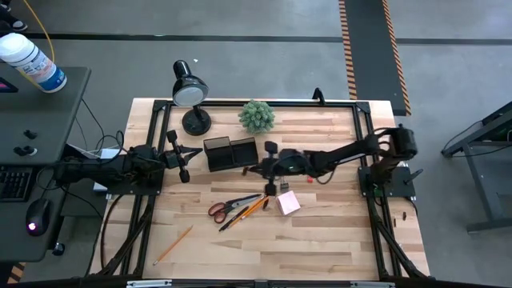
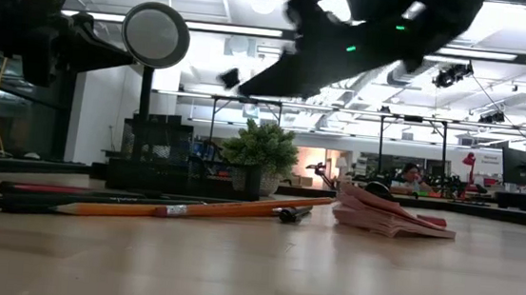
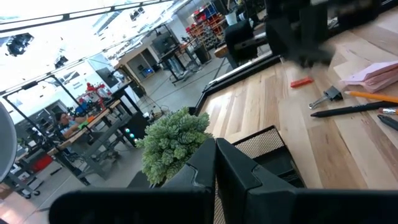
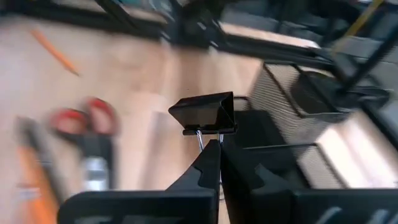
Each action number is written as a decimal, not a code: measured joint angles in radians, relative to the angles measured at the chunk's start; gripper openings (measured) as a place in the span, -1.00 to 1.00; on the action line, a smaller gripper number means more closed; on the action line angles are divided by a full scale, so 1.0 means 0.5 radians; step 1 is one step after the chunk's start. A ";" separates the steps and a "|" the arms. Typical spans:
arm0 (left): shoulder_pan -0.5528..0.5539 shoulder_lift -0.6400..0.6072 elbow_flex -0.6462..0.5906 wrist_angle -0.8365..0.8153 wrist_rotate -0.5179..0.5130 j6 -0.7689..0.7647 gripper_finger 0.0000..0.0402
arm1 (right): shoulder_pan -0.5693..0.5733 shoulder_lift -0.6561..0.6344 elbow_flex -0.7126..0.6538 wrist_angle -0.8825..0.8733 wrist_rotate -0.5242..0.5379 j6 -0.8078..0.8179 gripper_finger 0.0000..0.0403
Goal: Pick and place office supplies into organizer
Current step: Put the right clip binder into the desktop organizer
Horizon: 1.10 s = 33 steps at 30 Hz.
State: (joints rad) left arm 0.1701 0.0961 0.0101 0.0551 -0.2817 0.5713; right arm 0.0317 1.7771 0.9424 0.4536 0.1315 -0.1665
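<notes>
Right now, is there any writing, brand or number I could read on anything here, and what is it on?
None can be read.
White bottle beside the table: its blue label is too small to read.
Orange pencil: a pale band near its middle, lettering blurred.
Pink notepad: looks blank.
Scissors and black organizer: no markings visible.

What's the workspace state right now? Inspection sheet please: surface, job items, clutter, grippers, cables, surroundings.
Surface: wooden table, bare at front right.
Job's things: organizer at back centre; scissors, pencils and pink notepad mid-table; lone pencil front left.
Clutter: desk lamp, potted plant.
Grippers: right gripper shut on binder clip, near the organizer; left gripper shut, at the organizer's left.
Cables: yellow cable off-table.
Surroundings: bottle, keyboard, mouse on side desk.
</notes>
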 joint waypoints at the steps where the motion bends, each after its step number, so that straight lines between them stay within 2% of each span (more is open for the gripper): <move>1: 0.000 0.000 0.000 0.000 0.000 0.000 -1.00 | 0.006 0.057 0.081 -0.059 0.084 -0.049 -1.00; 4: 0.000 0.000 0.000 0.000 0.000 0.000 -1.00 | 0.008 0.230 0.326 -0.206 0.243 -0.151 -1.00; 10: 0.000 0.000 0.000 0.000 0.001 0.000 -1.00 | -0.010 0.579 0.782 -0.417 0.275 -0.282 -1.00; 18: 0.000 0.000 0.000 0.000 0.002 0.004 -1.00 | -0.033 0.923 1.276 -0.634 0.497 -0.336 -1.00; 22: 0.000 0.000 0.000 -0.001 0.002 0.006 -1.00 | -0.040 1.029 1.449 -0.810 0.537 -0.294 -1.00; 27: 0.001 0.000 0.000 0.000 0.003 0.009 -1.00 | -0.037 1.125 1.592 -0.998 0.767 -0.241 -1.00; 33: 0.001 0.000 0.000 0.000 0.002 0.008 -1.00 | -0.035 1.121 1.613 -1.088 0.750 -0.191 -0.95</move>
State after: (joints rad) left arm 0.1703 0.0960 0.0101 0.0551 -0.2806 0.5755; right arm 0.0143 2.3379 1.7489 -0.0906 0.5065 -0.2619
